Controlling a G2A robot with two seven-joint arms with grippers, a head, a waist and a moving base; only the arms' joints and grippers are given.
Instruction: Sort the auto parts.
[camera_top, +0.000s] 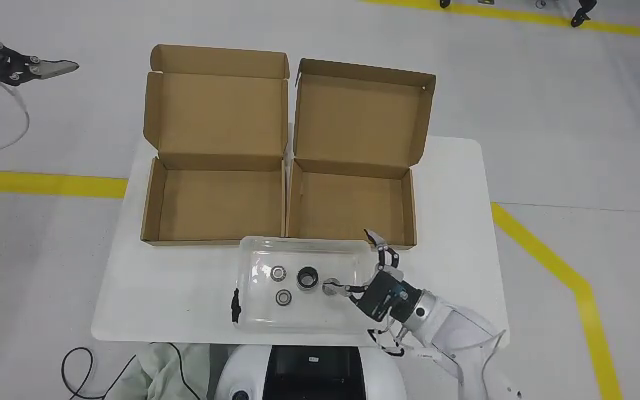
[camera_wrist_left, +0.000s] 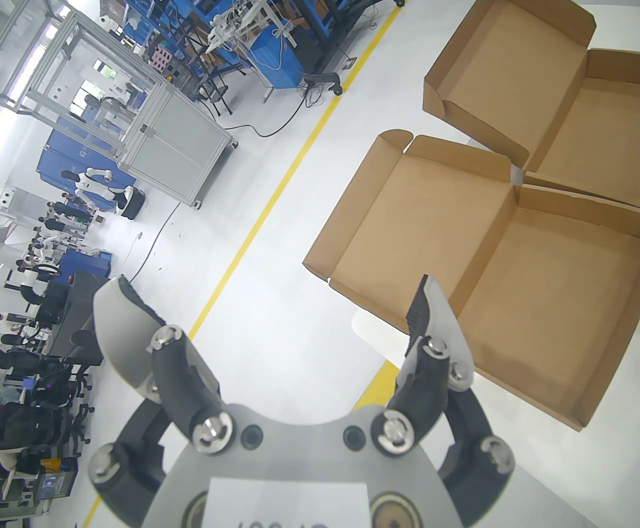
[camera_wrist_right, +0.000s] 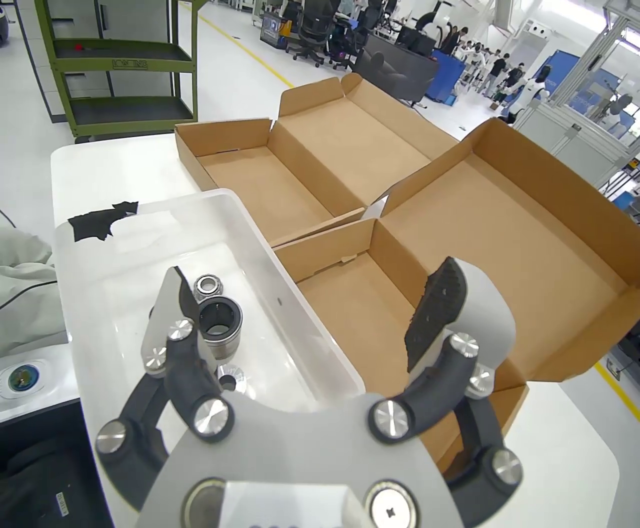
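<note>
A clear plastic tray (camera_top: 250, 312) sits at the table's front edge and holds several small metal parts. Among them are a steel bearing (camera_wrist_right: 208, 285), a dark cylindrical sleeve (camera_wrist_right: 220, 320) and a flanged nut (camera_wrist_right: 230, 378). My right gripper (camera_top: 362, 267) is open at the tray's right end, one finger (camera_wrist_right: 177, 300) over the tray beside the sleeve and the other over the right cardboard box (camera_top: 350, 208). It holds nothing. My left gripper (camera_wrist_left: 274, 300) is open and empty, raised off the table beyond its far left corner (camera_top: 40, 68).
Two open, empty cardboard boxes stand side by side behind the tray, the left box (camera_top: 213, 205) and the right one, their lids folded back. A black tape patch (camera_top: 236, 303) marks the tray's left end. Light cloth (camera_top: 160, 370) lies below the table's front left.
</note>
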